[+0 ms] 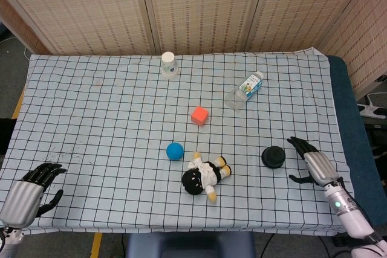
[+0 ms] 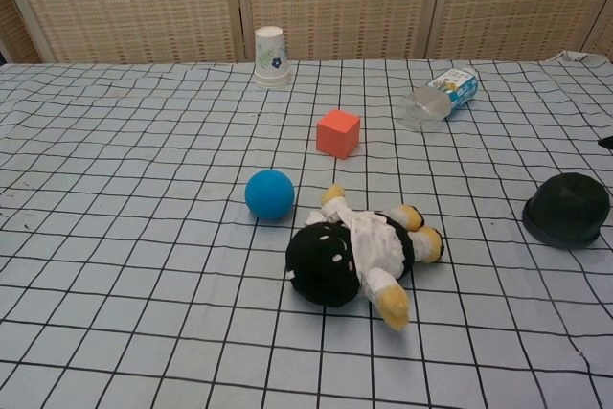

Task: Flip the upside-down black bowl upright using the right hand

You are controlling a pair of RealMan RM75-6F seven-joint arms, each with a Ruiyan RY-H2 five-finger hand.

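Observation:
The black bowl lies upside down on the checked cloth, right of centre; the chest view shows the bowl near its right edge. My right hand is just right of the bowl, not touching it, fingers apart and pointing away, holding nothing. A dark fingertip shows at the right edge of the chest view. My left hand hovers at the front left corner of the table, fingers apart and empty.
A black-and-white plush doll lies left of the bowl, with a blue ball beside it. Further back sit a red cube, a lying plastic bottle and an upside-down paper cup. The table's right edge is close to my right hand.

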